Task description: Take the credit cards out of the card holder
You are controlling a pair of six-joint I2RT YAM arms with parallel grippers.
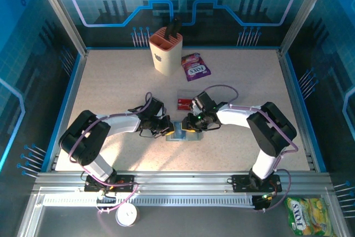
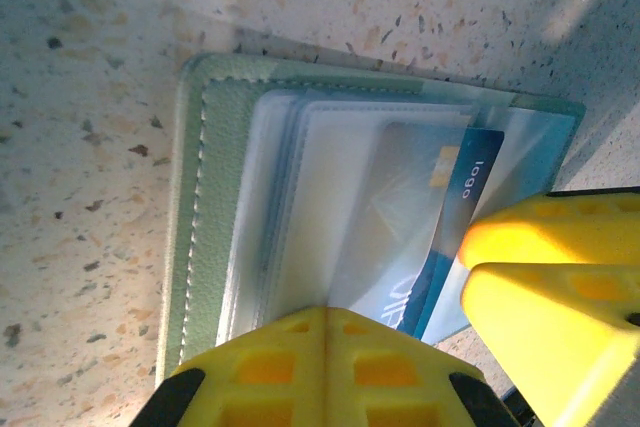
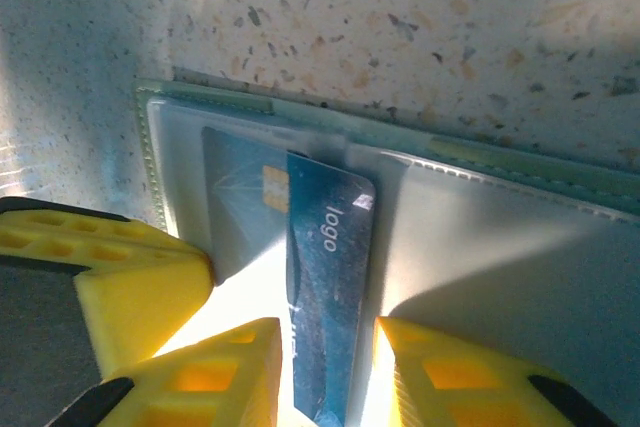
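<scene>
While the card holder lies open on the table — light and floppy, pinned by the pressed-together left gripper — its blue credit card, thin, stiff and slick, protrudes from a sleeve, straddled across its edges by the open right gripper; hold the exposed end.

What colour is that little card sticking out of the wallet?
Dark blue, with white "logo" lettering. The thin rectangular credit card shows best in the right wrist view.
</scene>
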